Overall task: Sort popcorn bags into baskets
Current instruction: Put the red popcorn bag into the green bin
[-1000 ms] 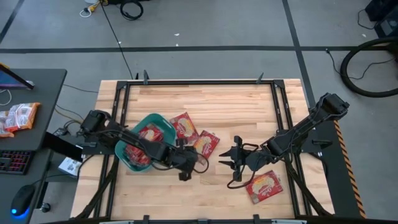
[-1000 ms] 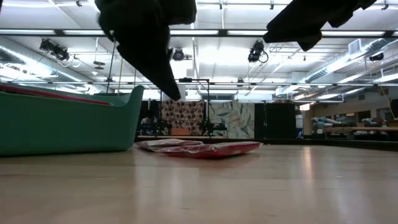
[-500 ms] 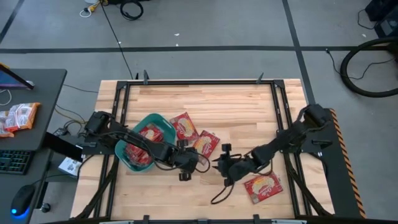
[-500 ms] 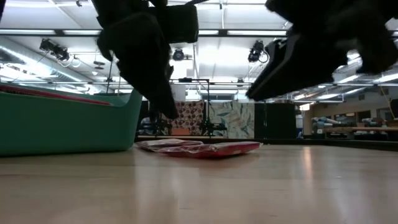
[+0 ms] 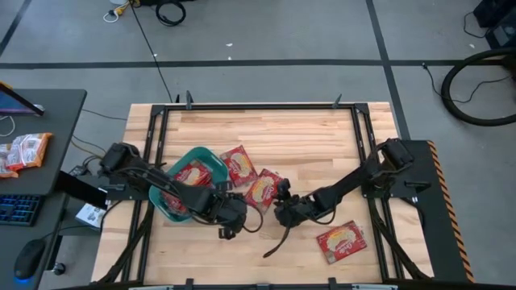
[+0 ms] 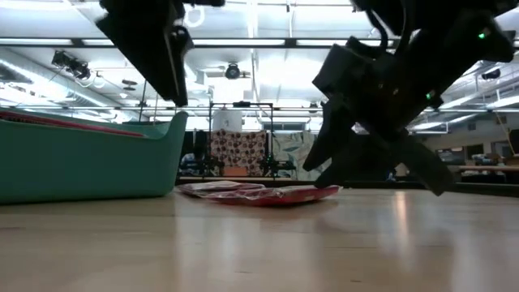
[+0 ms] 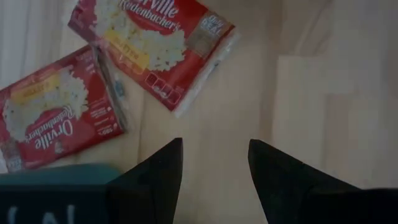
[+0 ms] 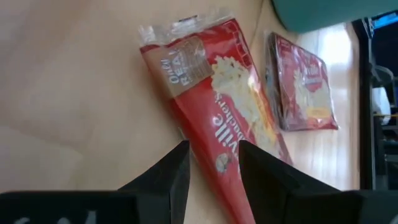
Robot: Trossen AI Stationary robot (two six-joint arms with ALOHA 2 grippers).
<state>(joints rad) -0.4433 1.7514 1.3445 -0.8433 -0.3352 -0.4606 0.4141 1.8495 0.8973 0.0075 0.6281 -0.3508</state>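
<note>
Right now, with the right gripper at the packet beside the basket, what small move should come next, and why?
Probably ease the right gripper forward and close it on the nearer packet. Its fingers are open with that packet's edge between the tips, not yet pinched. The left gripper hangs open over bare table near the basket, holding nothing.

Two popcorn bags [image 5: 251, 176] lie just right of the basket [image 5: 208, 157], another [image 5: 342, 240] far right.
</note>
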